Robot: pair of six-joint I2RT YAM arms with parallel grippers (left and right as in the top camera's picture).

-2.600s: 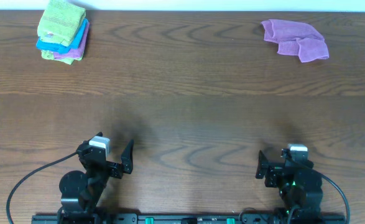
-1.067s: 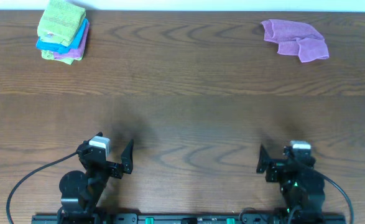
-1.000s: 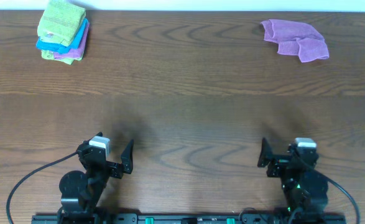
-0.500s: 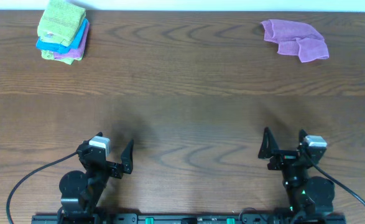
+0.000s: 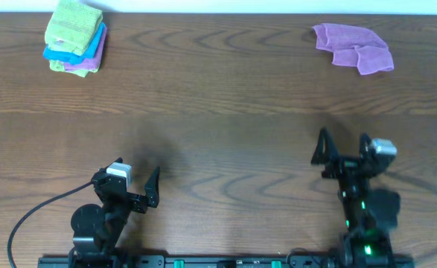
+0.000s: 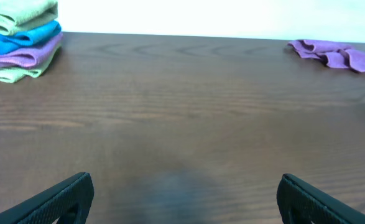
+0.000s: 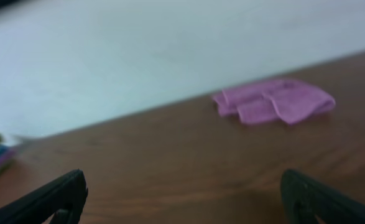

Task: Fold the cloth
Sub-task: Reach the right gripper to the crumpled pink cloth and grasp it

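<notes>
A crumpled purple cloth lies at the far right of the wooden table; it also shows in the left wrist view and, blurred, in the right wrist view. My right gripper is open and empty, raised above the table's front right, well short of the cloth. My left gripper is open and empty near the front left edge. Each wrist view shows both dark fingertips wide apart over bare wood.
A stack of folded cloths, green, blue and purple, sits at the far left corner; it shows in the left wrist view. A white wall runs behind the table's far edge.
My right gripper has risen and moved forward and a little right, toward the purple cloth. My left arm has not moved. The cloths have not moved.
</notes>
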